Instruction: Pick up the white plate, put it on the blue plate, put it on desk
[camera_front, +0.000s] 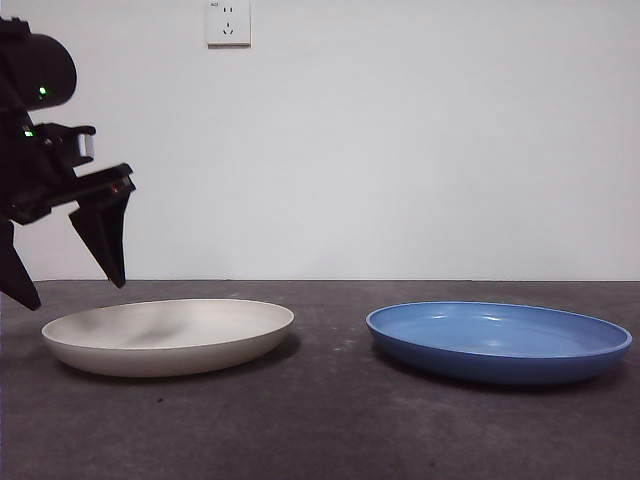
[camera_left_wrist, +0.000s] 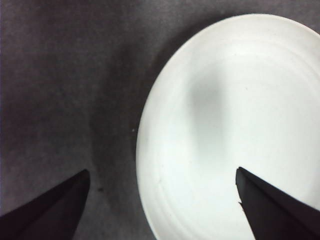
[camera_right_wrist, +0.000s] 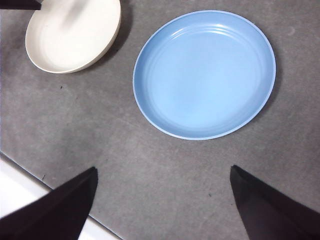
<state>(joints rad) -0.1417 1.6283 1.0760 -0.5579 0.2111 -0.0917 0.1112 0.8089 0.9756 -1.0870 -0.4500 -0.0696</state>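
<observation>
White plate: the white plate (camera_front: 168, 335) lies flat on the desk (camera_front: 320, 420), well apart from the blue plate (camera_front: 498, 341); nothing rests in either.
Left gripper: your left gripper (camera_front: 68, 255) hangs just above the white plate's outer rim, on the side away from the blue plate, touching nothing. Its jaws are spread wide, one over the plate's bowl and one over bare desk, so the rim falls between them.
Right gripper: your right gripper (camera_right_wrist: 162, 200) waits high above the desk near the blue plate, jaws parted and empty.
Risk, grip: the rim is low and curved; close on too little of it and the plate may slip or tip out.
Risk, descent: come down too far and the outer jaw may hit the desk or push the plate sideways.
Risk, stacking: a tilted plate could clip the blue rim.
Hard to see: the front view cuts off the left arm and part of one jaw at the picture's edge. The left wrist view crops the plate's far side and overexposes it, hiding rim detail.
</observation>
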